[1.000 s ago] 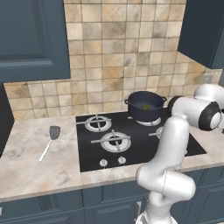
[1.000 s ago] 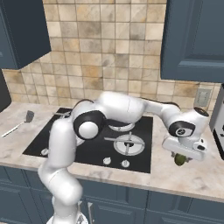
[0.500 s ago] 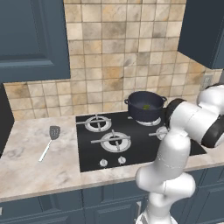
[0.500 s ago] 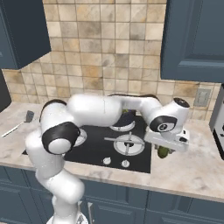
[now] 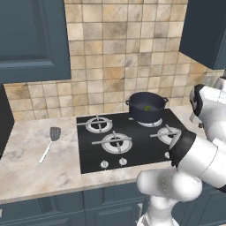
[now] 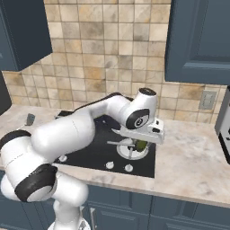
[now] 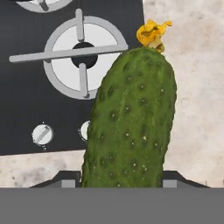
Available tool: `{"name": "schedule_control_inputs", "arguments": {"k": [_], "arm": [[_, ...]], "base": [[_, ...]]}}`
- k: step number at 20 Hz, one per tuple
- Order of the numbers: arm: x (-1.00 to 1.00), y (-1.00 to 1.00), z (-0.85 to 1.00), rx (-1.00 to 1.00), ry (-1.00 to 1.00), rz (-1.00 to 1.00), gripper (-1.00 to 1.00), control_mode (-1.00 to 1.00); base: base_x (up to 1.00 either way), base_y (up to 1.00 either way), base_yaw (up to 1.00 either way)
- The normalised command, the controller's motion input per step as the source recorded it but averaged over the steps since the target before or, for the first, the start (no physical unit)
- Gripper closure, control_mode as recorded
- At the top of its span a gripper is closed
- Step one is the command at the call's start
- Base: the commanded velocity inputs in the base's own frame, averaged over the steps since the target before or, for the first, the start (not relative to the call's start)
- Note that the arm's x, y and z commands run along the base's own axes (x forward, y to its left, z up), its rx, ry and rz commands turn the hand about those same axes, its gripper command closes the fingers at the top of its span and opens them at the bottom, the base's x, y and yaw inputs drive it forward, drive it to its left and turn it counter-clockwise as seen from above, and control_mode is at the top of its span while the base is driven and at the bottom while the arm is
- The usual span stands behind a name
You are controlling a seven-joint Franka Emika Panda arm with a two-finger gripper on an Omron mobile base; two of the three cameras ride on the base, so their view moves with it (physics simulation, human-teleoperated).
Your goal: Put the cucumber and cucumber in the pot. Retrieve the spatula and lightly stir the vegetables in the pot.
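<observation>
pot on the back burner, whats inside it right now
One green cucumber shows inside the pot, low against the far wall. The near wall hides most of the floor, so anything else down there can't be seen.

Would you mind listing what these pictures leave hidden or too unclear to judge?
- Claw: in the hand view the held cucumber covers the gap between the fingertips, so the contact is unseen.
- Pot: in the left base view a green patch inside is too small to identify; in the right base view the arm hides it.
</observation>
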Motion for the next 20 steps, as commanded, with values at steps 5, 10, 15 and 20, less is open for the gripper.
{"name": "schedule_control_inputs", "arguments": {"k": [5,10,15,20], "arm": [[0.12,0.81,0.61,-0.02,0.0,-0.02,1.0,-1.0],[0.38,0.74,0.52,0.0,0.0,-0.07,1.0,-1.0],[0.62,0.64,0.35,0.0,0.01,-0.14,1.0,-1.0],[0.83,0.46,0.14,0.0,0.08,-0.16,1.0,-1.0]], "base": [[0.0,0.0,0.0],[0.0,0.0,0.0],[0.0,0.0,0.0],[0.0,0.0,0.0]]}}
